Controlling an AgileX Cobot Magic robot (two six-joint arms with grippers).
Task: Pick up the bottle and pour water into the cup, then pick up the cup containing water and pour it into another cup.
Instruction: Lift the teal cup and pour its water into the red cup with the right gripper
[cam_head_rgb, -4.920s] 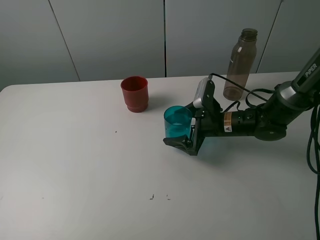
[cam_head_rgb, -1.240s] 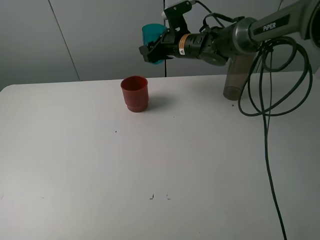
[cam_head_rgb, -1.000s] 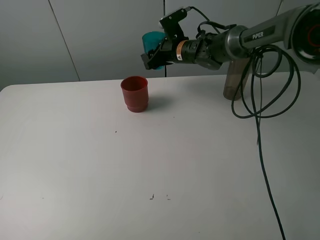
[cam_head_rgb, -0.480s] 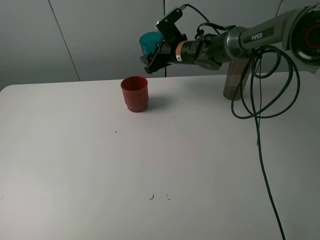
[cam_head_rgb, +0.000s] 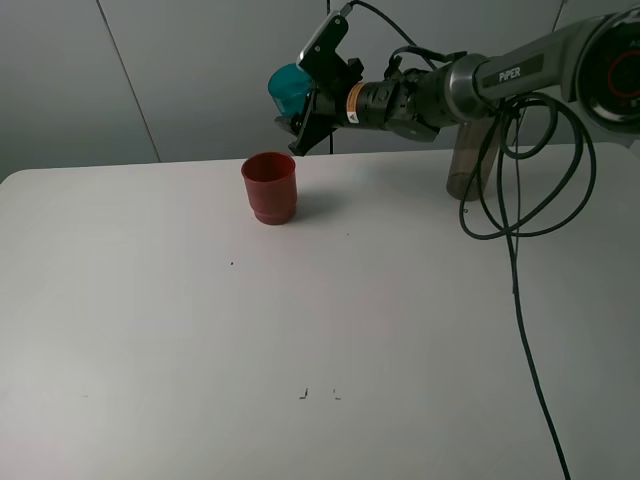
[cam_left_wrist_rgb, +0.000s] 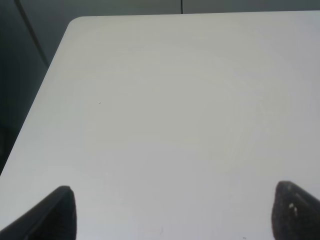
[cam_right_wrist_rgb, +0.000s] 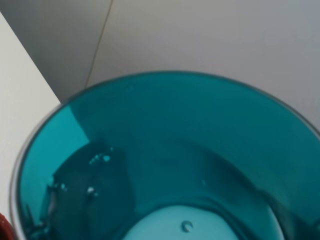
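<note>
Left gripper (cam_left_wrist_rgb: 175, 220): your wrist view shows just the two dark fingertips (cam_left_wrist_rgb: 61, 210), set wide apart with nothing between them, so it's open. It hangs over a bare corner of the white table (cam_left_wrist_rgb: 170, 115). It doesn't show in the high view.

Front half of the table: only a few small dark specks (cam_head_rgb: 303, 394).

Red cup (cam_head_rgb: 269, 187): upright on the table, left of centre and towards the far edge. Its mouth is open, and you can't tell from here whether anything is in it.

Teal cup (cam_head_rgb: 288, 86): off the table, in the air above the red cup and a little to its right in the high view, not touching it. The right gripper (cam_head_rgb: 302, 108) is clamped on the side wall. The cup is tipped, with the rim leaning towards the left of the high view.

Right wrist view looks straight into the teal cup (cam_right_wrist_rgb: 165, 165). There are droplets on the inner wall, a small bubble near the bottom and a pale patch at the base. The level isn't readable. A sliver of the red cup (cam_right_wrist_rgb: 2, 227) sits at the frame edge.

Bottle (cam_head_rgb: 460, 175): upright at the far right of the table, well apart from both cups. The right arm and the cables (cam_head_rgb: 520, 200) hide the upper part. You can't tell its contents.
</note>
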